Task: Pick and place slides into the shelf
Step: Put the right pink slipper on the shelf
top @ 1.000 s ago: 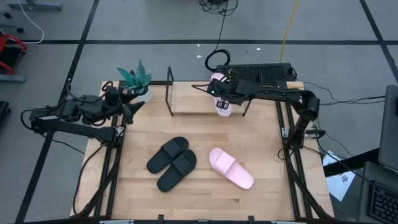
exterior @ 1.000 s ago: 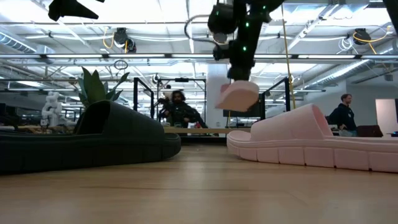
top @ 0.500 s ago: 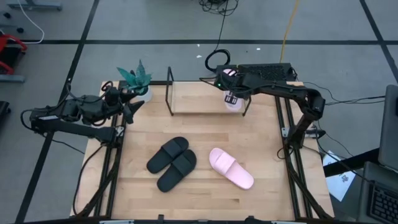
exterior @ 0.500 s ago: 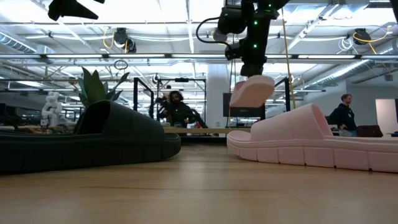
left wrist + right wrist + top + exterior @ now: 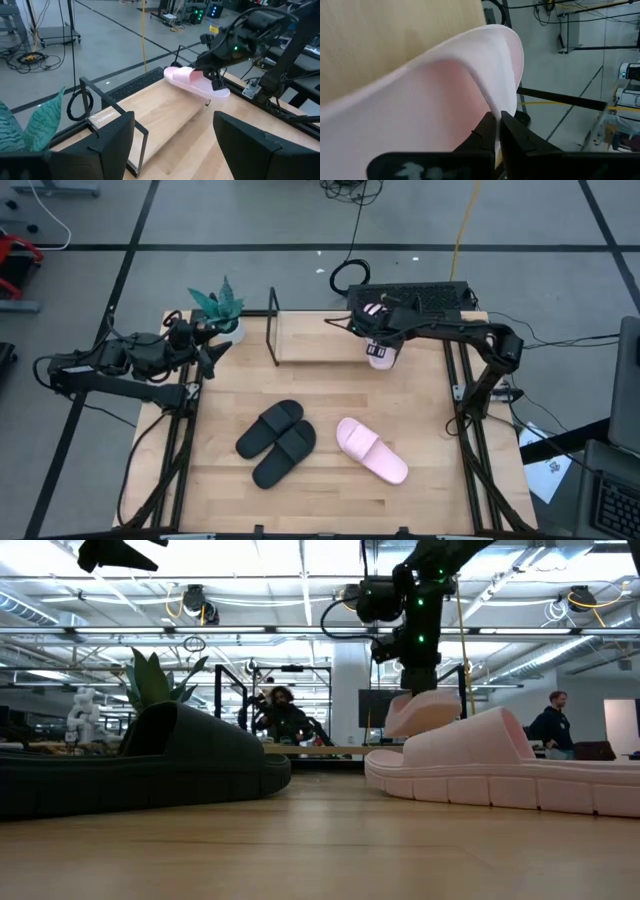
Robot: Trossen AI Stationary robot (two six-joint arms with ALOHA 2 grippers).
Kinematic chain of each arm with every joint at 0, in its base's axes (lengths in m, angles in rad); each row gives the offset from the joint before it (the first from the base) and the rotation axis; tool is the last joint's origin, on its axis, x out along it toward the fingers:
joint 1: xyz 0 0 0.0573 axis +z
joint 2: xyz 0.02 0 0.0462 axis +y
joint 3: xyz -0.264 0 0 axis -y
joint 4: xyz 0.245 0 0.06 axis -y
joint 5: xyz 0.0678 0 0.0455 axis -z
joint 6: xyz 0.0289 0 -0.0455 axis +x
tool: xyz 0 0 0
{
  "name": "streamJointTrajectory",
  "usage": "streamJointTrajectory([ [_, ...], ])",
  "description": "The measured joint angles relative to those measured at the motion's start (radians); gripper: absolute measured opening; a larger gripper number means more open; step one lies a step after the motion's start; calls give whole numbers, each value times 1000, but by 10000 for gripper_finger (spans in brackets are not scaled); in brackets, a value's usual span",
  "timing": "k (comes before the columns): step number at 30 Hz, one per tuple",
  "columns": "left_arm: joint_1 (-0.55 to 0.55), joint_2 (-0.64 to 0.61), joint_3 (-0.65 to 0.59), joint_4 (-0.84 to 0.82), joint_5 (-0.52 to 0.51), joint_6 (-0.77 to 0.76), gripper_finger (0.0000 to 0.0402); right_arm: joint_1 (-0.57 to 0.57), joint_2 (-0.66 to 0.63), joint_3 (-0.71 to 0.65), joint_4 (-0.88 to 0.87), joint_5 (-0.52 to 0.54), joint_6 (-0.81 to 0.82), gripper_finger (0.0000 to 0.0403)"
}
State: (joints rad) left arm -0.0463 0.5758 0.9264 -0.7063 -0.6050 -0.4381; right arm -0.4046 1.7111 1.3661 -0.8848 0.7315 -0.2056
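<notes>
My right gripper is shut on a light pink slide and holds it over the right end of the shelf, a light wooden board in a black wire frame at the table's far edge. The left wrist view shows this pink slide above the shelf board. A second pink slide and the black pair lie sole-down on the tabletop nearer the front. My left gripper waits open at the table's left side, touching nothing. My right gripper pinches the pink slide's strap at its edge between both fingers, coming from above and pointing down. The slide hangs below the fingers, lifted clear of the tabletop and tilted, close over the shelf's right end.
A potted plant stands at the far left corner beside the shelf's upright wire end. The shelf board left of the held slide is bare wood. Black frame rails run along the table's left and right sides. People show in the room beyond.
My right gripper has carried the pink slide toward the table's right, along the shelf to its right end, and has then come down. The slide has turned somewhat in the hold and sits lower than before. The gripper has stayed shut on it.
</notes>
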Motion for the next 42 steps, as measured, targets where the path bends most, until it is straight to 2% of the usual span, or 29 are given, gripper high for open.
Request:
streamJointTrajectory([
  [9,0,0,0,0,-1,9,273,0,0,-30,77,4,-46,0],
  [21,0,0,0,0,-1,8,273,-10,0,-32,66,4,-71,0],
  [37,0,0,0,0,0,8,273,-21,-1,-136,154,7,-84,0],
  [42,0,0,0,1,0,8,273,-19,-1,-141,182,58,-136,0],
])
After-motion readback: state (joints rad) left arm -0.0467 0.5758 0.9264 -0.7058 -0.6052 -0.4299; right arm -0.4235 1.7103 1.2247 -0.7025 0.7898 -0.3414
